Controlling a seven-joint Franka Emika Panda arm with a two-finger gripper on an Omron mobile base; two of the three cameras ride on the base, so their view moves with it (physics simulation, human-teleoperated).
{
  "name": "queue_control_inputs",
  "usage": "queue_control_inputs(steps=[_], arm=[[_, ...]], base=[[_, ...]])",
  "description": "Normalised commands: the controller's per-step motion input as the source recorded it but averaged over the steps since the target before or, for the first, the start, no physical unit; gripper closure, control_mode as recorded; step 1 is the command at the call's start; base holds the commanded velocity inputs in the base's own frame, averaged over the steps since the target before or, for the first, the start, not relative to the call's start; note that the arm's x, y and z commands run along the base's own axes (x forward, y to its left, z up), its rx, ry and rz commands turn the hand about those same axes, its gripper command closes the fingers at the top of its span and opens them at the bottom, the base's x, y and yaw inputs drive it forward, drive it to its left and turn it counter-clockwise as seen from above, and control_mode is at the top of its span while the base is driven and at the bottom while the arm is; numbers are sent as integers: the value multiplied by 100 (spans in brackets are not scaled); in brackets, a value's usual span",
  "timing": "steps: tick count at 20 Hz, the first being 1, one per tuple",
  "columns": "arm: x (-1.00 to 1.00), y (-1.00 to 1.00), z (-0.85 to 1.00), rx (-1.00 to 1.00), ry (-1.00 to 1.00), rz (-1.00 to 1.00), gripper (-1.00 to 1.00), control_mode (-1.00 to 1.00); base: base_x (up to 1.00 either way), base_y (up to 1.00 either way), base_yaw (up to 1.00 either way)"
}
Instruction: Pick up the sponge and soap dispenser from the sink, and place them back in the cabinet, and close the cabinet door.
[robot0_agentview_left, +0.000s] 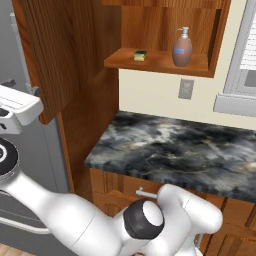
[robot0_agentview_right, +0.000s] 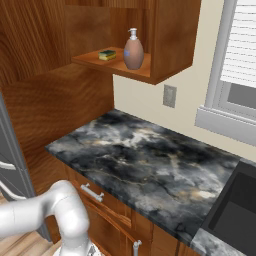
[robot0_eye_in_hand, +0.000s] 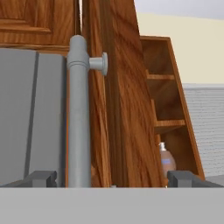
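Bottle (robot0_agentview_left: 182, 47) and sponge (robot0_agentview_left: 140, 55) already sit on the shelf (robot0_agentview_left: 157, 62); jaws spread around the door (robot0_eye_in_hand: 118, 109) handle (robot0_eye_in_hand: 78, 122) (closing step, likely).

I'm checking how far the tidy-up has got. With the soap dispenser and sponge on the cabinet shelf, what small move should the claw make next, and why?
Probably push the cabinet door shut. The soap dispenser and sponge sit on the shelf, the door stands open, and the open claw straddles its grey bar handle, gripping nothing.
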Motion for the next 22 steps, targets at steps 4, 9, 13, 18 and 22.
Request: queue_control_inputs(steps=[4,9,13,18,22], arm=[[4,0,0,0,-2,-4,-100,-100],[7,0,-1,0,-3,-5,-100,-100],[5,6,-2,0,-2,-4,-100,-100],[12,12,0,-1,-1,-4,-100,-100],[17,13,-1,-1,-1,-5,-100,-100]], base=[[0,0,0],[0,0,0],[0,0,0],[0,0,0],[0,0,0]])
